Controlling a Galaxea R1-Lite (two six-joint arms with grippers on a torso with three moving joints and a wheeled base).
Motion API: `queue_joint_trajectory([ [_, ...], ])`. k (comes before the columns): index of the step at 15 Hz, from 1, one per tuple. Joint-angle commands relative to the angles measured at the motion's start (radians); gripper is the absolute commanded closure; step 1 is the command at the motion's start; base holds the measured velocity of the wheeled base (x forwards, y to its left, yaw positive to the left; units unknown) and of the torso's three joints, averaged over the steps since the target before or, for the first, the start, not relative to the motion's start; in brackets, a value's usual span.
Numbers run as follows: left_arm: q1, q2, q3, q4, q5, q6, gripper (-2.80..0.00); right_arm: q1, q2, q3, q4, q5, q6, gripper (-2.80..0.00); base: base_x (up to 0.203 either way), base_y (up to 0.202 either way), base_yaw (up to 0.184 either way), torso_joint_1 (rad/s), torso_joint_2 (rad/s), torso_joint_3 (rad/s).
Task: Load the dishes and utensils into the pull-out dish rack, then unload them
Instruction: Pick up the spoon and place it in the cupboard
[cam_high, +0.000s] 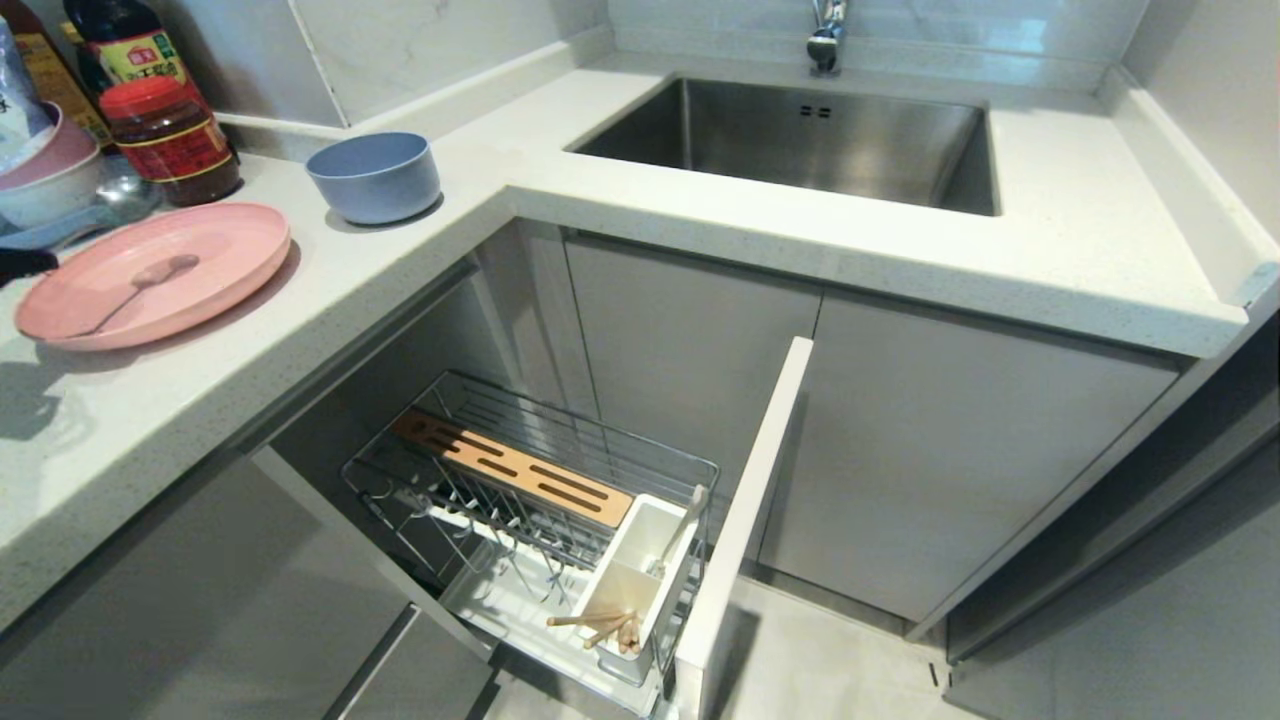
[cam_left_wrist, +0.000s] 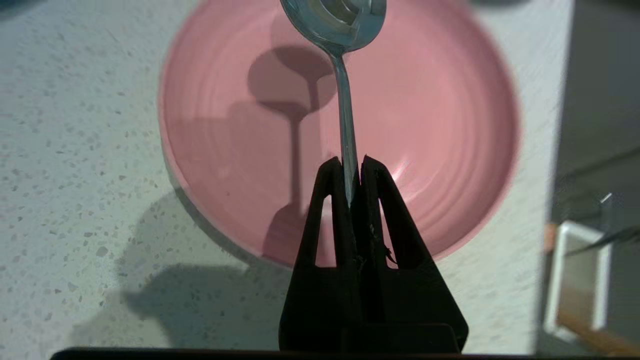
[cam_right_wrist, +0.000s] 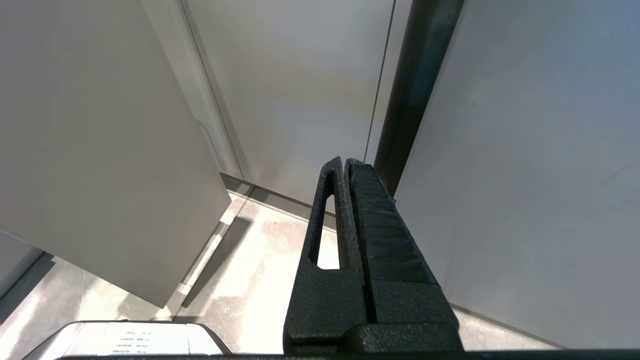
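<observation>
In the left wrist view my left gripper (cam_left_wrist: 352, 162) is shut on the handle of the slim metal spoon (cam_left_wrist: 345, 115). The spoon's bowl points away from me and hangs a little above the flat pink plate (cam_left_wrist: 440, 125), throwing a separate shadow on it. The plate (cam_high: 220, 250) lies on the left counter, with the blue-grey bowl (cam_high: 375, 175) behind it. Below, the pull-out dish rack (cam_high: 400, 470) stands drawn out. Its white utensil box (cam_high: 640, 575) holds the wooden chopsticks (cam_high: 600, 625) and a slim upright utensil (cam_high: 682, 530). My right gripper (cam_right_wrist: 346, 161) is shut and empty, low beside the cabinet fronts.
A red-lidded jar (cam_high: 170, 140), sauce bottles (cam_high: 125, 45) and stacked bowls (cam_high: 45, 175) crowd the counter's back left corner. The steel sink (cam_high: 800, 140) with its tap (cam_high: 828, 35) lies to the right. The rack's pale-grey front panel (cam_high: 745, 510) juts out, and a wooden slotted strip (cam_high: 510, 465) lies across the rack.
</observation>
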Motion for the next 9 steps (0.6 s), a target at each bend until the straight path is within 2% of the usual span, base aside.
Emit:
queue_joint_trajectory([
  [1,-0.012,-0.033,-0.047,0.002,-0.003,-0.125,0.0,0.0,0.0,0.0,0.0,0.0,-0.001,0.0,0.0,0.0,0.0,0.0,0.0,0.0],
  [3,-0.047,-0.058,-0.096,0.006,-0.002,-0.28,0.0,0.0,0.0,0.0,0.0,0.0,-0.001,0.0,0.0,0.0,0.0,0.0,0.0,0.0],
  [4,-0.082,-0.074,-0.119,0.007,0.0,-0.371,0.0,0.0,0.0,0.0,0.0,0.0,-0.001,0.0,0.0,0.0,0.0,0.0,0.0,0.0],
  [6,-0.167,-0.102,-0.15,0.02,0.009,-0.505,0.0,0.0,0.0,0.0,0.0,0.0,-0.001,0.0,0.0,0.0,0.0,0.0,0.0,0.0],
  [7,-0.221,-0.112,-0.164,0.044,0.017,-0.546,0.0,0.0,0.0,0.0,0.0,0.0,-0.001,0.0,0.0,0.0,0.0,0.0,0.0,0.0],
  [9,-0.361,-0.126,-0.182,0.119,0.041,-0.589,0.0,0.0,0.0,0.0,0.0,0.0,-0.001,0.0,0.0,0.0,0.0,0.0,0.0,0.0],
])
